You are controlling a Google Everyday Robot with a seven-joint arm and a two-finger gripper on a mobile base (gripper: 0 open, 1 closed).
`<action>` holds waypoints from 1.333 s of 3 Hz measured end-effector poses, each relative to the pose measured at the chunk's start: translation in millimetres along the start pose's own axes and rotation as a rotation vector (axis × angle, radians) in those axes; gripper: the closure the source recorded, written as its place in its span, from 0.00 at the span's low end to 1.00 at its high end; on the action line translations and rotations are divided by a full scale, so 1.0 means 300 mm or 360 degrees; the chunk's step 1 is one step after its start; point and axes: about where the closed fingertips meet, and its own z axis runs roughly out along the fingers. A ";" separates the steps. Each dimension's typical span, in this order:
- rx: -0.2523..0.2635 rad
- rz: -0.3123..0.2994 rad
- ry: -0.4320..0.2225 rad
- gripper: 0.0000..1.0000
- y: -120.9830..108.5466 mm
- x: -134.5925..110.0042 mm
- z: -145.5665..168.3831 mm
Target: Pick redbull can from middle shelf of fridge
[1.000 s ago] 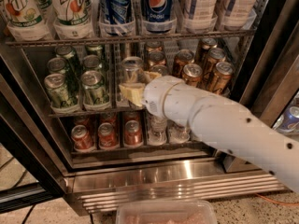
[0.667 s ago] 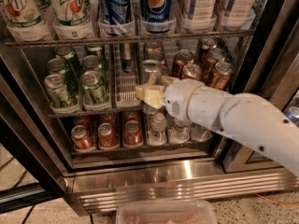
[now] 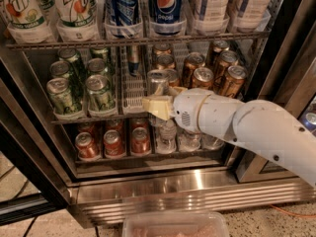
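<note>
The redbull can (image 3: 158,81), slim with a silver top, stands in my gripper (image 3: 156,104), whose cream fingers are shut on its lower body. I hold it at the front of the middle shelf (image 3: 89,117), just right of the white lane tray (image 3: 133,90), which is bare at its front. A second slim blue-and-silver can (image 3: 133,58) stands at the back of that lane. Green cans (image 3: 98,90) fill the left of the shelf and gold cans (image 3: 203,78) the right. My white arm (image 3: 247,127) comes in from the right.
The fridge has 7UP (image 3: 74,9) and Pepsi cans (image 3: 165,6) on the rack above. Red cans (image 3: 113,143) and water bottles (image 3: 168,135) sit below. The dark door frame (image 3: 284,78) stands at right. The ribbed steel base (image 3: 173,186) and a pale tray (image 3: 173,226) lie below.
My gripper has drawn the can out of the white lane and carried it right and towards the front. The lane's front is now bare, showing the second can at the back.
</note>
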 end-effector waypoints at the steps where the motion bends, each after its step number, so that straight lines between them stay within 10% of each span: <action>1: -0.0091 0.0033 0.0025 1.00 0.007 0.032 -0.022; 4: -0.0543 0.0110 0.0276 1.00 0.221 0.161 -0.121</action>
